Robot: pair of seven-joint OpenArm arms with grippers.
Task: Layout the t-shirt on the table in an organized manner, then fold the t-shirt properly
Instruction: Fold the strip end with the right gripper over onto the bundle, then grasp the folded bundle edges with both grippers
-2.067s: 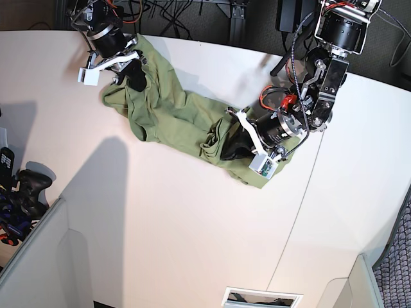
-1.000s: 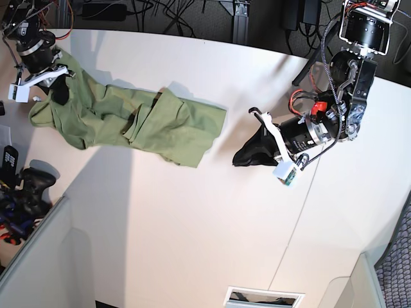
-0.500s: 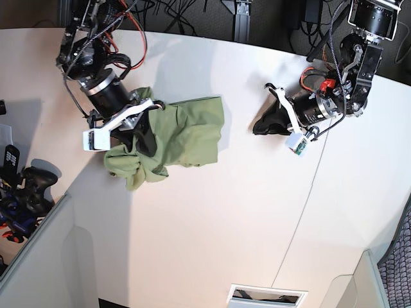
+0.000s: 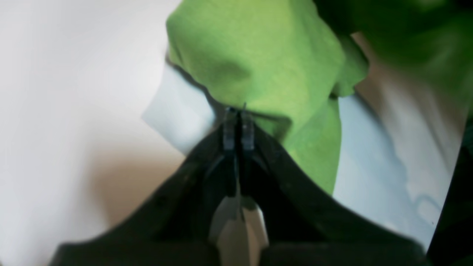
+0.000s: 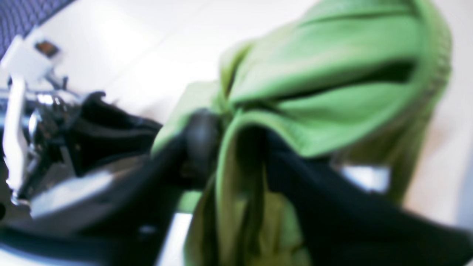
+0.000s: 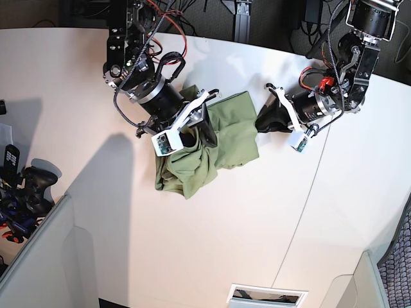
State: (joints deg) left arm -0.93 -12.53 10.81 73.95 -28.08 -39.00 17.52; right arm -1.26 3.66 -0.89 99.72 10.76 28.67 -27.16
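While the plain olive-green cotton t-shirt point(image 6: 212, 144) hangs bunched and wrinkled at the right gripper above the large white matte table point(image 6: 192, 244), nothing is laid out yet, so the step in hand is judged to be spreading it flat. On the left of the base view, the right gripper point(image 6: 196, 125) sits in the top of the cloth; its wrist view shows green cloth draped between and around its dark fingers point(image 5: 199, 136), with the jaws somewhat parted, but blur hides whether cloth is truly pinched, so I cannot tell its grip. To do this well, that arm should take a single clear edge, a hem or a shoulder, not a wad of several layers, and draw it outward low over the tabletop.

Further right, the left gripper point(image 6: 264, 123) hovers just beside the cloth's right edge, jaws pressed together on nothing; in its wrist view the closed tips point(image 4: 236, 118) sit right at the cloth's border. It would need to part its jaws and take the opposite edge, then pull away so the fabric tightens evenly. Dragging bunched folds risks twisting the shirt.
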